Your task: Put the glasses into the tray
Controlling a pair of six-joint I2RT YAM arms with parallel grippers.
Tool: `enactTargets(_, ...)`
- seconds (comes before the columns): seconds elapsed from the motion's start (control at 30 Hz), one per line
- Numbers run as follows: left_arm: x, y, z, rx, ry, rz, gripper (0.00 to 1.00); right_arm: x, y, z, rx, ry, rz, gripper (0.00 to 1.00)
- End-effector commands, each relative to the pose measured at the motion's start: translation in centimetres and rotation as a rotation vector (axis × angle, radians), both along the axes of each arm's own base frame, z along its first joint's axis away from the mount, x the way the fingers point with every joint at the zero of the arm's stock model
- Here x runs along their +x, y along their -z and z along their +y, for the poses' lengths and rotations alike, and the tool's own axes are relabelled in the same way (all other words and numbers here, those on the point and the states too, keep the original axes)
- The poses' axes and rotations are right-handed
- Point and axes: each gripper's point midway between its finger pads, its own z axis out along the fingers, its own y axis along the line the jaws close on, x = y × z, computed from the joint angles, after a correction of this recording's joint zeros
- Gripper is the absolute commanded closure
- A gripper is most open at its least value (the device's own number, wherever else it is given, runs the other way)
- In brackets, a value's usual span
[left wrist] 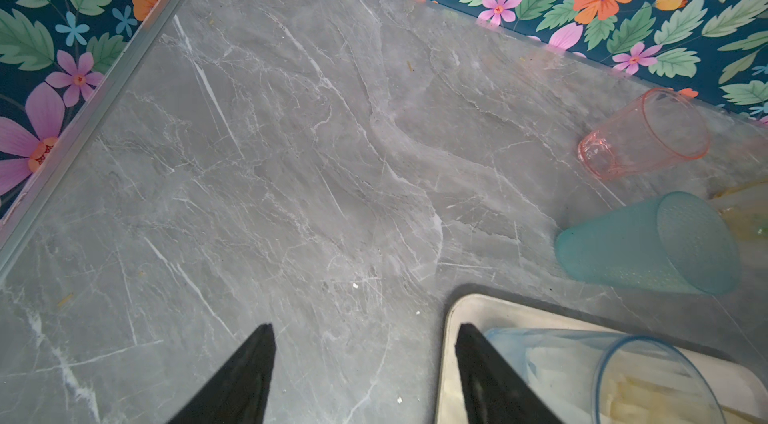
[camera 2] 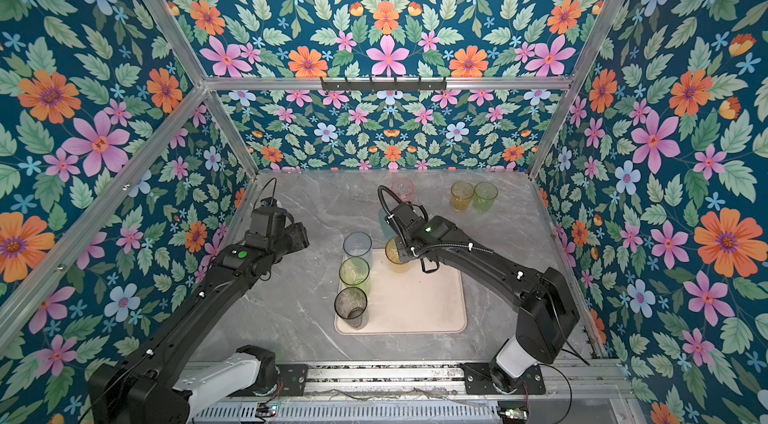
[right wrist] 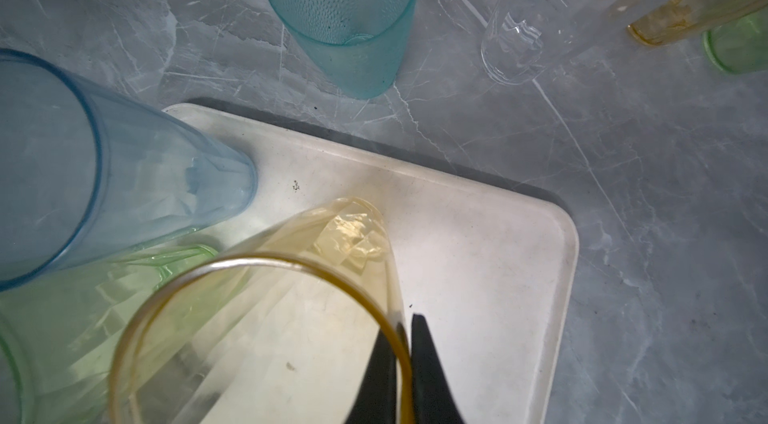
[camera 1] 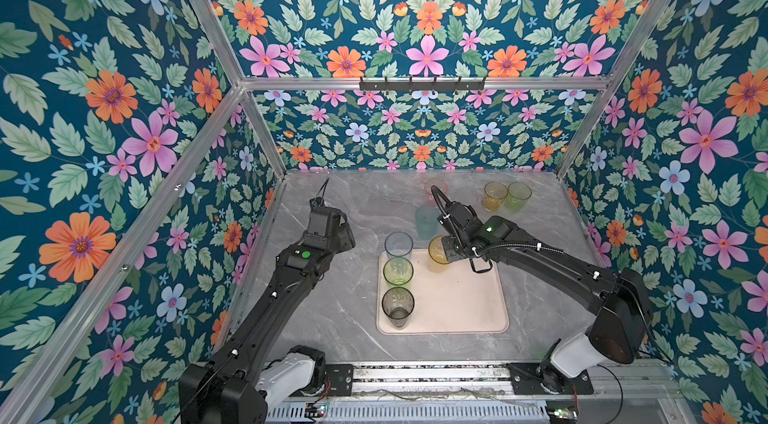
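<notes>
While your left gripper (left wrist: 365, 330) hovers spread wide, your outstretched right gripper (right wrist: 406, 320) pinches the tall translucent amber tumbler (right wrist: 332, 243) over the flat cream tray (right wrist: 478, 260).

Left pincer (left wrist: 365, 325) spread — blue-grey tumbler (left wrist: 582, 368) in tray (left wrist: 498, 305)

Top views: high above the table's (camera 1: 332, 318) near edge, angled down; both cover the whole table.
Left wrist: low, facing the table's far left corner.
Right wrist: close above the tray's (right wrist: 498, 235) far edge; its far left corner is shared with the left wrist.
</notes>
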Motion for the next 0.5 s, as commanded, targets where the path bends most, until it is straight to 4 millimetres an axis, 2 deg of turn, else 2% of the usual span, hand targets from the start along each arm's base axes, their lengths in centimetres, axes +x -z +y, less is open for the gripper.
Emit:
enactTargets(0.0, 0.35, -0.29, -0.2, -0.015, 0.002, -0.016, 0.29, 0.67, -0.23, 0.25, 0.016, 0.015, -0.017, 1.0)
enactTargets(0.47, 0.42, -0.26, -0.63, -0.038, 0.012, -0.013, 0.29, 1.31, 0.76, 0.51, 0.02, 0.019, 0.01, 1.0)
